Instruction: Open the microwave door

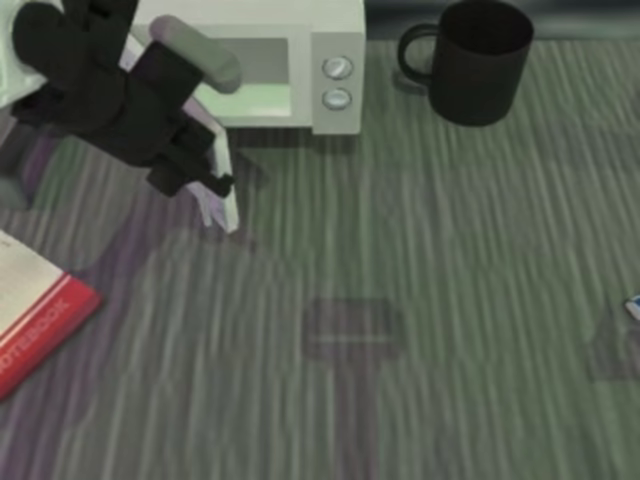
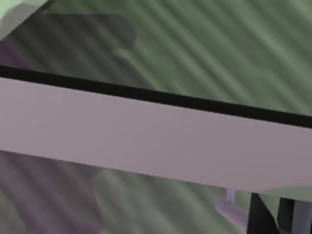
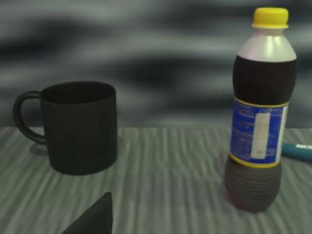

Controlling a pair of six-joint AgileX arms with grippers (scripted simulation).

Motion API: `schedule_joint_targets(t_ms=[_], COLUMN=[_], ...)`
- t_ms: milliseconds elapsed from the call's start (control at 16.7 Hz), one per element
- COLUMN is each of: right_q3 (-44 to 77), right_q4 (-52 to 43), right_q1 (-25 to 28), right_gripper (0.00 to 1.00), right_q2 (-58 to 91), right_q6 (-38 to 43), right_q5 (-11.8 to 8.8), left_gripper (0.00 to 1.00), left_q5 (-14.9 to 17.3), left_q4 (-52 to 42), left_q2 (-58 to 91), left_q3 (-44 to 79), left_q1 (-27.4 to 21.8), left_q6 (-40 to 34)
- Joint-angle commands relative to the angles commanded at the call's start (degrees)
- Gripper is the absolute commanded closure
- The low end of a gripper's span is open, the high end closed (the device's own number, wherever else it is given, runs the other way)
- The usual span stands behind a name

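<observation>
Top view: nearest the camera's lower edge, at the table's (image 1: 420,400) left, lies a red-edged notebook (image 1: 40,325), and a small blue-and-white object (image 1: 633,307) peeks in at the right edge. Farther up on the left, the left gripper (image 1: 215,190) reaches down to the microwave door (image 1: 222,185), which stands swung out from the front toward the near side, its thin white panel seen edge-on; the fingers sit at the panel, but whether they are clenched on it cannot be told. Behind it the microwave (image 1: 300,70) stands at the far edge, left of centre, its pale green cavity exposed and two silver knobs (image 1: 337,82) on the right panel. A dark mug (image 1: 478,60) stands to the microwave's right. In the left wrist view, a broad pale band fills the frame. The right wrist view shows the mug and a cola bottle (image 3: 261,112) with a yellow cap; a dark finger of the right gripper pokes up at the bottom edge.
</observation>
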Motion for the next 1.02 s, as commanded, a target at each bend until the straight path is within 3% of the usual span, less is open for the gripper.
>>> schedule_joint_targets(t_ms=[1020], right_q3=[0.0], right_q4=[0.0], right_q1=[0.0], right_gripper=[0.0], right_q2=[0.0], right_q6=[0.0], right_q5=[0.0], left_gripper=[1.0], left_q5=[0.8], left_q4=[-0.2], left_q2=[-0.4], left_q3=[-0.2], left_q1=[0.6], left_q6=[1.4])
